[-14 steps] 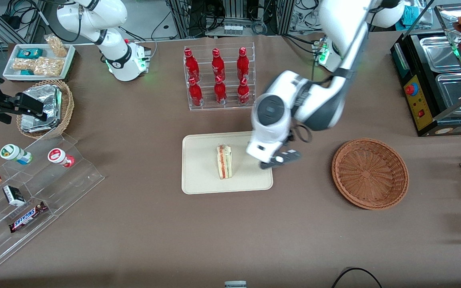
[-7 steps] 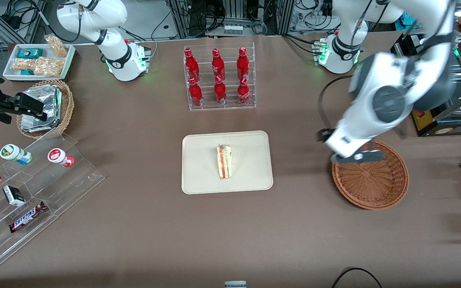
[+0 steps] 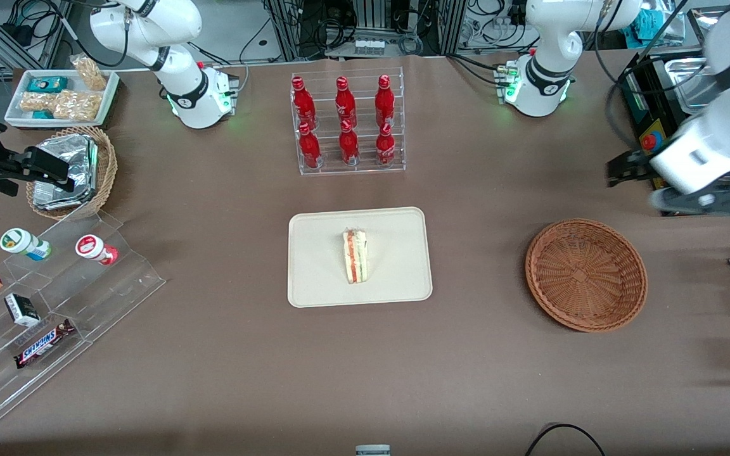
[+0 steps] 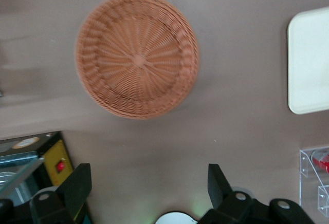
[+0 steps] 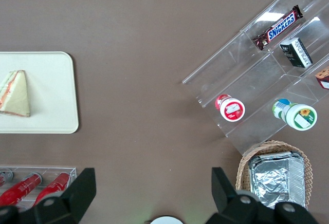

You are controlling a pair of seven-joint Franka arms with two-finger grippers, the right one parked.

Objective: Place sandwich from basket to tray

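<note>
Pincer (image 4: 149,193) of the left arm, fingers spread apart and holding nothing, hangs high above the table at the working arm's end, farther from the front camera than the basket (image 3: 585,275). One second ago it stood over the edge of the tray (image 3: 314,278) close to the sandwich (image 3: 355,256); half a second ago it was passing over the basket's rim; now it is well apart from both. The sandwich lies flat near the middle of the tray, untouched by anything, in the same place across all three front views. The basket is empty, its woven floor fully visible in the wrist view (image 4: 138,55). Judged from this arrangement, the transfer is not yet done and the arm is moving empty away from the tray; further handling of the sandwich seems required.
</note>
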